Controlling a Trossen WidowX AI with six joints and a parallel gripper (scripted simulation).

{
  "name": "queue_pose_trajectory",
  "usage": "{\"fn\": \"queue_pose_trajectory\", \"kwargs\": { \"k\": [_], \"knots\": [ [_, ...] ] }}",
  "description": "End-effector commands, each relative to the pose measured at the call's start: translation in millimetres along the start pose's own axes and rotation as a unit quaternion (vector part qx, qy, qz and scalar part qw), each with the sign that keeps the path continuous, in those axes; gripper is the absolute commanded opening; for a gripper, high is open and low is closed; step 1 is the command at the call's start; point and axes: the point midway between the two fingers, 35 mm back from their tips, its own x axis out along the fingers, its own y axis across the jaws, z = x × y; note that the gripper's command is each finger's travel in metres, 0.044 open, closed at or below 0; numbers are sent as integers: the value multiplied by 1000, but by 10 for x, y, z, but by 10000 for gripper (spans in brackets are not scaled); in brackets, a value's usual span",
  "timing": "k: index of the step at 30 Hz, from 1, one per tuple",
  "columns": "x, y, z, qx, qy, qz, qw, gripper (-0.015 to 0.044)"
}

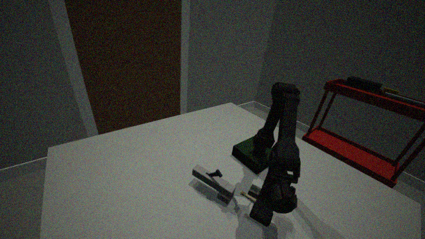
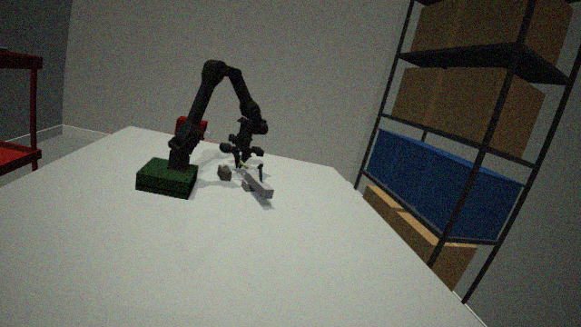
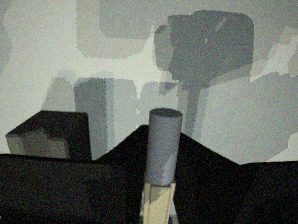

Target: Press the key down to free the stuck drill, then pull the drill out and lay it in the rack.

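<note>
Gripping the pale drill between nearly closed fingers, just off the long block

The gripper (image 1: pixel 258 202) (image 2: pixel 241 163) (image 3: pixel 154 132) is closed to a narrow gap on the drill (image 1: pixel 248 196) (image 2: pixel 242 164) (image 3: pixel 165 146), which has a smooth grey round part and a tan part. In the top view its tan end points towards the long block (image 1: pixel 212 180) (image 2: pixel 259 183), with a small gap between them. The key (image 1: pixel 216 172) (image 2: pixel 260 170), dark and T-shaped, stands on that block. A small squarish block (image 1: pixel 254 190) (image 2: pixel 224 173) (image 3: pixel 50 145) sits near the gripper, towards the arm's base; whether it is the rack, I cannot tell.

The boxy green base (image 1: pixel 240 153) (image 2: pixel 150 177) and the arm (image 1: pixel 288 126) (image 2: pixel 201 100) take up the space behind. Beyond the long block, the pale, matte table (image 1: pixel 133 166) (image 2: pixel 182 254) (image 3: pixel 30 50) stretches well out to straight edges. Past its edges stand a red metal cart (image 1: pixel 352 147) (image 2: pixel 33 109) and a dark-framed shelf unit (image 2: pixel 394 82) with brown boxes.
</note>
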Motion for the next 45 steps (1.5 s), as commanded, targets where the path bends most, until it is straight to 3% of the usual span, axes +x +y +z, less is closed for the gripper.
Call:
{"fn": "queue_pose_trajectory", "kwargs": {
  "k": [1, 45],
  "knots": [
    [-30, -6, 0, 1, -1, -2, 1000, 0],
    [-241, 10, -10, 1, -1, -2, 1000, 0]
  ]
}}
